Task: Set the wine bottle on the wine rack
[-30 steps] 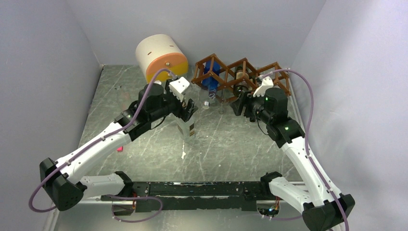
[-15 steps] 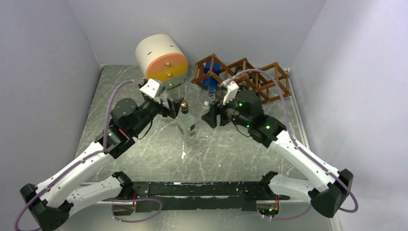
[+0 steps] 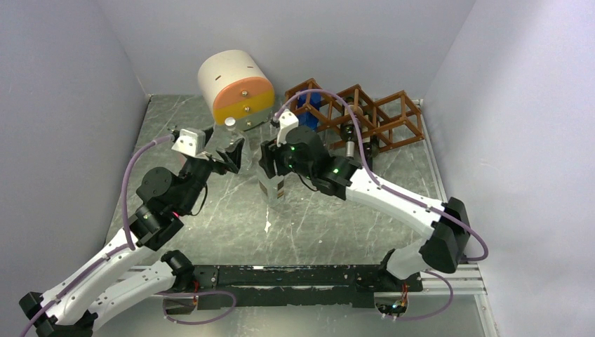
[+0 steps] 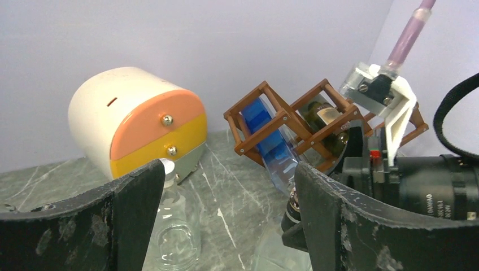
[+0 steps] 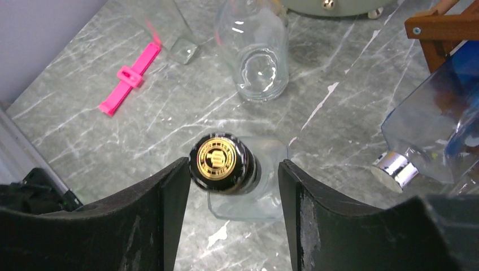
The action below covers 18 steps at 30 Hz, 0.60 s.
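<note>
We find the wine bottle [image 3: 272,188] standing upright on the grey marbled worktop [image 3: 316,217], in front of the left end of the wine rack [image 3: 382,116] and not in any of its cells. The wine bottle is clear glass with squared shoulders. From above we see a black cap with a round gold emblem on its top, and the overhead view shows a brownish label on its side. The right claw [image 5: 233,169] hangs over it, half open, with one finger on each side of the cap. There is a visible gap on one side. On the other side the finger stands at the cap's edge, and we cannot tell whether it touches. The left claw [image 4: 226,192] is spread wide with nothing between its fingers, just left of the wine bottle. The wine rack is a reddish-brown lattice of thin slats at the rear right of the worktop. A blue bottle [image 3: 309,105] lies in its left cell and a dark bottle [image 3: 349,133] in the middle one. We also note a cream and orange drawer unit [image 3: 235,84] at the rear, a clear bottle [image 5: 260,51] standing near it, and a pink clip [image 5: 130,76] lying on the worktop.
</note>
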Tool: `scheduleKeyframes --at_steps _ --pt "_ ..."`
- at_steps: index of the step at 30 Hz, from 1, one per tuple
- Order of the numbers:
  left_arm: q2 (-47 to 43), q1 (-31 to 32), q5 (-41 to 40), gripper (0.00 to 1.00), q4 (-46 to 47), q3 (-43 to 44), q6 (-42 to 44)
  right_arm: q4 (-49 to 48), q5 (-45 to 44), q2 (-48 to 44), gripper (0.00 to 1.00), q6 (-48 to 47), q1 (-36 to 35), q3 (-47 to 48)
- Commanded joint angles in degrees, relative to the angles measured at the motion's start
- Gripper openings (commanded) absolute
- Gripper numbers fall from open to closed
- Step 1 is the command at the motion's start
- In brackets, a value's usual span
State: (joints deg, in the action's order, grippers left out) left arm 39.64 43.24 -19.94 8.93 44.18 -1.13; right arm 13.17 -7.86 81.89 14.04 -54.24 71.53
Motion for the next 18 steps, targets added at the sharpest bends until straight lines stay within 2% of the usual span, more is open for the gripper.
scheduleKeyframes --at_steps 1,7,18 --pt "-0.73 0.33 -3.19 0.88 2.45 -0.52 -0.87 -0.31 -6.07 3.09 0.60 0.01 -1.42 3.95" --pt "0.44 0.31 -3.50 0.88 1.65 -0.11 -1.29 -2.26 -7.66 3.43 0.45 -1.19 -1.85 3.71" --pt "2.64 0.32 -3.14 0.88 1.63 0.55 -1.51 -3.05 -7.54 4.40 0.50 -2.12 -1.92 1.32"
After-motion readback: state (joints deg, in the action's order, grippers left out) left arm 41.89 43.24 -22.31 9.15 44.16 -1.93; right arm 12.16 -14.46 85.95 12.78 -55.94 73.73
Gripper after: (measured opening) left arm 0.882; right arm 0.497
